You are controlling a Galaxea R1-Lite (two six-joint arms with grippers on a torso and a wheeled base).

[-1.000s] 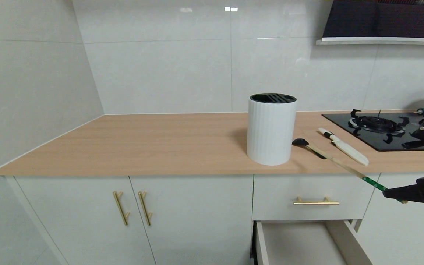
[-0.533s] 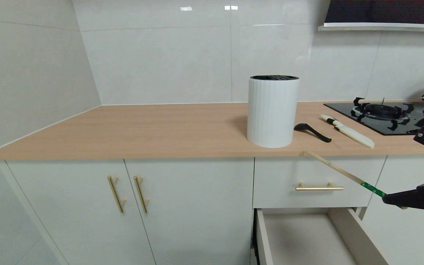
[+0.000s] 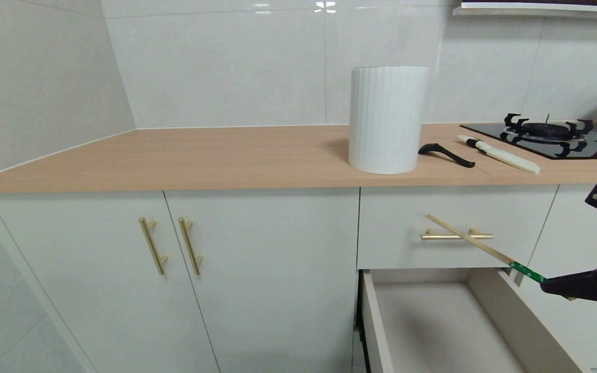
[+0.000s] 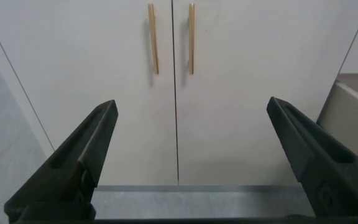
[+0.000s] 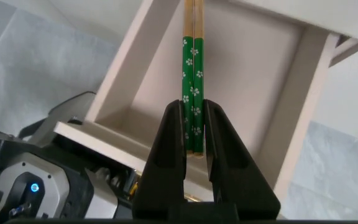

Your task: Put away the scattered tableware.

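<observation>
At the lower right of the head view, the right gripper point(image 3: 547, 280) was held angled downward in front of the cabinets, above the right-hand side of the open drawer point(image 3: 376, 331). Its fingers were pressed together on the green-patterned end of a pair of chopsticks point(image 3: 477, 244). The right wrist view confirmed the pinch: the right gripper point(image 5: 194, 118) clamped both chopsticks point(image 5: 190, 62) side by side over the open drawer point(image 5: 126, 74). From the grip, the chopsticks slanted up and toward the robot's left, and their tips crossed the brass handle point(image 3: 456, 235) of the shut drawer above.

The left gripper point(image 4: 191, 107) was spread wide, holding nothing, and faced the cabinet doors point(image 4: 241, 93).

On the counter point(image 3: 200, 160) stood a white ribbed holder point(image 3: 387, 119). A black spoon point(image 3: 446, 154) lay just beside it, then a pale knife point(image 3: 500, 154), with the stove point(image 3: 547, 134) beyond.

Compared with one second earlier, the head camera had dropped, so the counter sat higher in the picture and more of the open drawer showed. The chopstick tips, then level with the counter beside the spoon, had come below the counter edge to the drawer front. The spoon, knife and holder lay in the same arrangement.
</observation>
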